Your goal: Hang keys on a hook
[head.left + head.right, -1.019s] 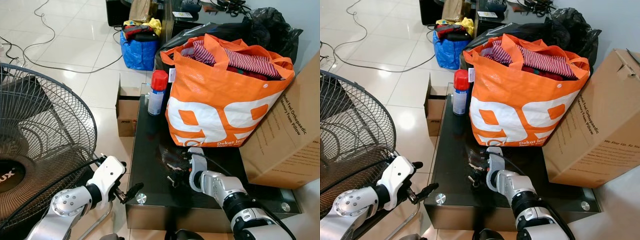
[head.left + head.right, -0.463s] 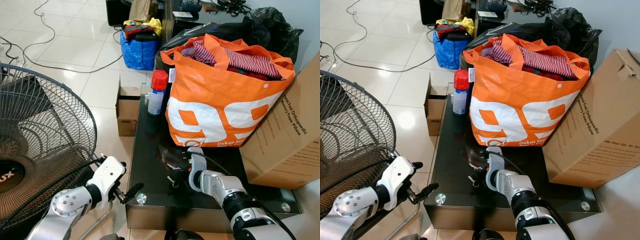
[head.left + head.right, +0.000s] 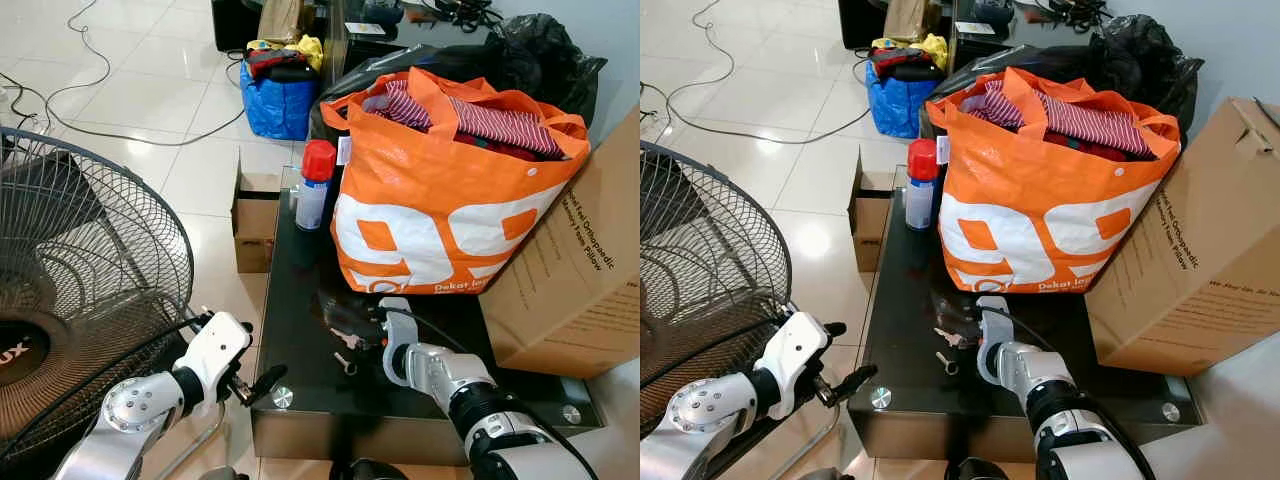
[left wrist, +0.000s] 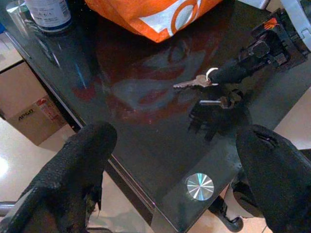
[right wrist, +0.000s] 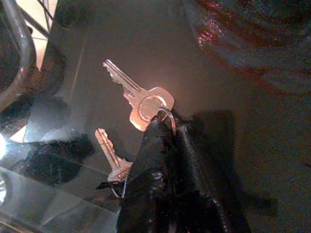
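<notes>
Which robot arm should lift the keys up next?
The right. Its claw is already pinched shut on the keys on the black table; the left claw hangs open beside the table's edge.

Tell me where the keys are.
The keys hang pinched in the right gripper just above the black glass table, in front of the orange bag.

Lived-in home room: tiled floor point(image 3: 150, 90), standing fan point(image 3: 70, 290), clothes-stuffed orange bag point(image 3: 440, 200), cardboard box point(image 3: 580, 270) on glass table point(image 3: 300, 340)

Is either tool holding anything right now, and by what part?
The right tool is shut on the keys, pinching their ring just above the black glass table. The left tool is open, holding nothing.
</notes>
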`<state>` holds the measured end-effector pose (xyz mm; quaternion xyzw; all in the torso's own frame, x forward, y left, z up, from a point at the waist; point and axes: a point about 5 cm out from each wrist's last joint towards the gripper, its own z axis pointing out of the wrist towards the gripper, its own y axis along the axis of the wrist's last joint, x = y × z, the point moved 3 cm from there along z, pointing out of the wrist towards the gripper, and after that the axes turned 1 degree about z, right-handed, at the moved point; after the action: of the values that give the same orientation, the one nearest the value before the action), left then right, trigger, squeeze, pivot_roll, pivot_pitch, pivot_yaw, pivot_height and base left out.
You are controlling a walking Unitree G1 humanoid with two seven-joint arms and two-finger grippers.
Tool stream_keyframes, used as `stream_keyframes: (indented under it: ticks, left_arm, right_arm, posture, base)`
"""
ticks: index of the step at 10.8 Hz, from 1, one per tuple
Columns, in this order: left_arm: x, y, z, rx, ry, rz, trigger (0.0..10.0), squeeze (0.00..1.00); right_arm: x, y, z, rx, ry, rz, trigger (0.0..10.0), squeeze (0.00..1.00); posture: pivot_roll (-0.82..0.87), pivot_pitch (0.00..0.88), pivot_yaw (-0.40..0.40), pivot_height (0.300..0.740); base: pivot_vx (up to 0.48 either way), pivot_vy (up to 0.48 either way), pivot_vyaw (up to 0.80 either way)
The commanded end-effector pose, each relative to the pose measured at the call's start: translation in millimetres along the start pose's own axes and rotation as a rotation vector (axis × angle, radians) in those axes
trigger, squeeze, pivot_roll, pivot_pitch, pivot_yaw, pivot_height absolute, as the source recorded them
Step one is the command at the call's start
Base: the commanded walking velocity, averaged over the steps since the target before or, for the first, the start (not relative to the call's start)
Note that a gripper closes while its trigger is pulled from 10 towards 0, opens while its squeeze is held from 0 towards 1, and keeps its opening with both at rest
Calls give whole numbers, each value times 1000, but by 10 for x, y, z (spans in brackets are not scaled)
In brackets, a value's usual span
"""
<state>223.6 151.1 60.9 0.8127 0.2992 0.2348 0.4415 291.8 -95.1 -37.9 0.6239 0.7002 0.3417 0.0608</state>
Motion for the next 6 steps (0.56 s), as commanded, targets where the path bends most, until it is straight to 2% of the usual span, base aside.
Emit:
stream_keyframes:
  ticks: [1, 4, 6]
  left_arm:
    - [-26, -17, 24, 5, -20, 1, 10000, 827]
    - [-9, -3, 61, -1, -16, 12, 10000, 820]
    - [40, 73, 107, -42, 15, 6, 10000, 824]
  right_arm:
    - [-60, 40, -15, -12, -24, -18, 0, 0]
    - [-98, 143, -44, -68, -14, -28, 0, 0]
    - [-179, 345, -204, -159, 23, -6, 0, 0]
  posture:
    - [-1, 68, -126, 740]
    - [-4, 43, -113, 740]
    - [-4, 4, -106, 740]
  base:
    - [0, 0, 0]
    - [0, 0, 0]
    - [0, 0, 0]
